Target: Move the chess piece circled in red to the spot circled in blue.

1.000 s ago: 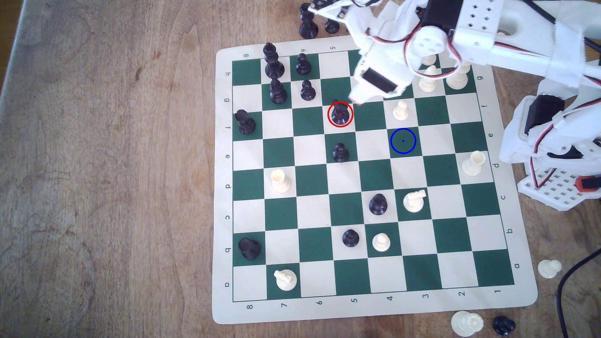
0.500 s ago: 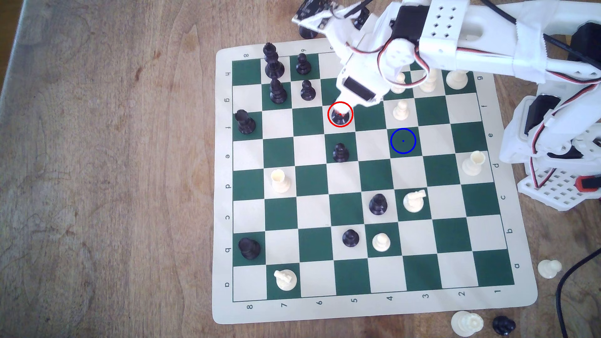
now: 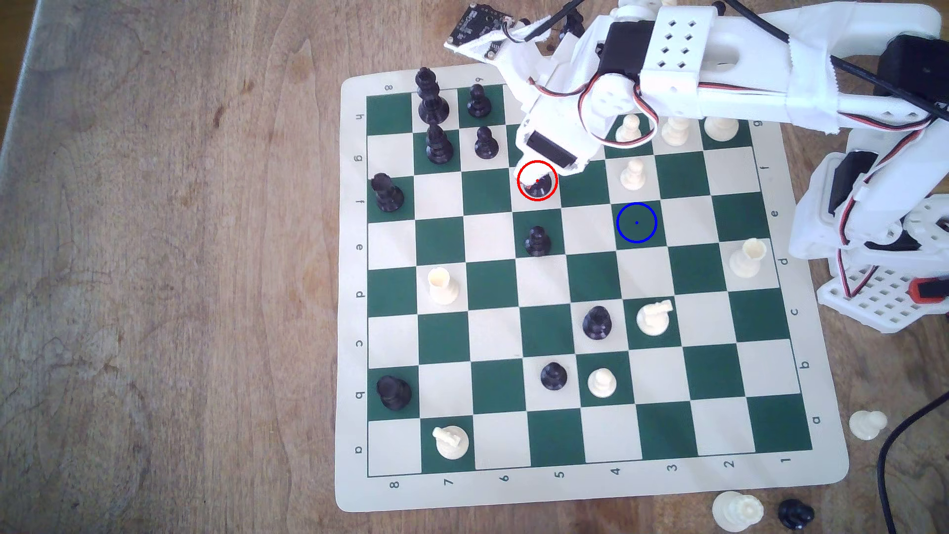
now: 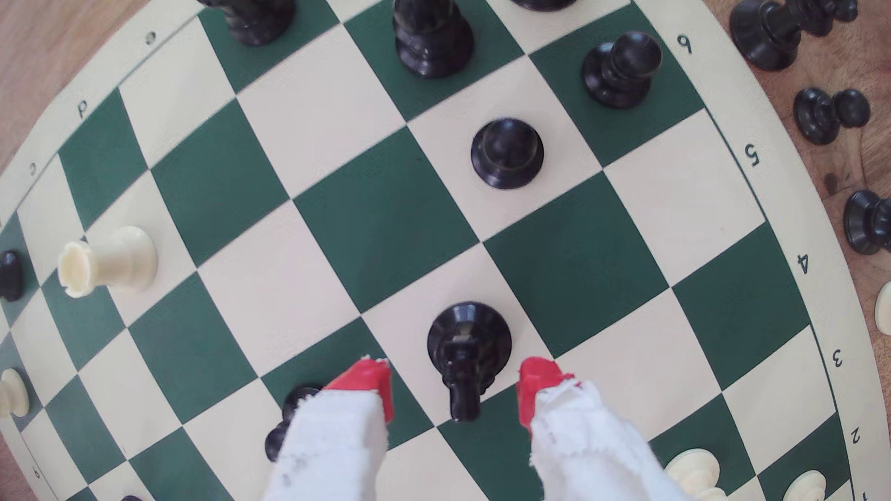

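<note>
Here hand [image 4: 455, 385] wide, astride black knight [image 4: 467, 354]; exterior view: knight top hidden.

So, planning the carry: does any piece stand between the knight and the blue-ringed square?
No. The knight is one row and two columns from the blue-ringed square; the squares between are bare. A white pawn borders the target.

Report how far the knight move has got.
Done: the gripper is down over the black plastic knight, its red-tipped fingers open on either side of the piece.

In hand: the grasp. Gaps show between both tips and the knight, which stands on the red-ringed cream square.

Left: closing, lifting, carrying and setting it on the blue-ringed dark green square, which is empty.
</note>
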Controlling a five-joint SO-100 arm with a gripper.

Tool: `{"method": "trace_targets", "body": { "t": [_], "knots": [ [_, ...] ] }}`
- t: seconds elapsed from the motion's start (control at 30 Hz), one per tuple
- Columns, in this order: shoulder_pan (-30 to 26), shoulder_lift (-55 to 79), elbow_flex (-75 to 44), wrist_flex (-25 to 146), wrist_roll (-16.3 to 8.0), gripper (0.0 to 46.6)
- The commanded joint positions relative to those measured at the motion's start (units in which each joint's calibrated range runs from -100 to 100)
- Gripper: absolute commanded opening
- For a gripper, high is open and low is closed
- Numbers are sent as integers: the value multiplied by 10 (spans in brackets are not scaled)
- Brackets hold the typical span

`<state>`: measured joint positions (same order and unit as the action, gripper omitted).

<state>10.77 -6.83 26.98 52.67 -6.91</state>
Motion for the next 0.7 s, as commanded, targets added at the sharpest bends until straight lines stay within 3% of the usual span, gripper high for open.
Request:
{"method": "trace_targets", "body": {
  "t": [0.0, 0.67],
  "knots": [
    [-5, 8, -54, -11, 0, 142],
    [-7, 34, -54, -26, 3, 106]
  ]
}}
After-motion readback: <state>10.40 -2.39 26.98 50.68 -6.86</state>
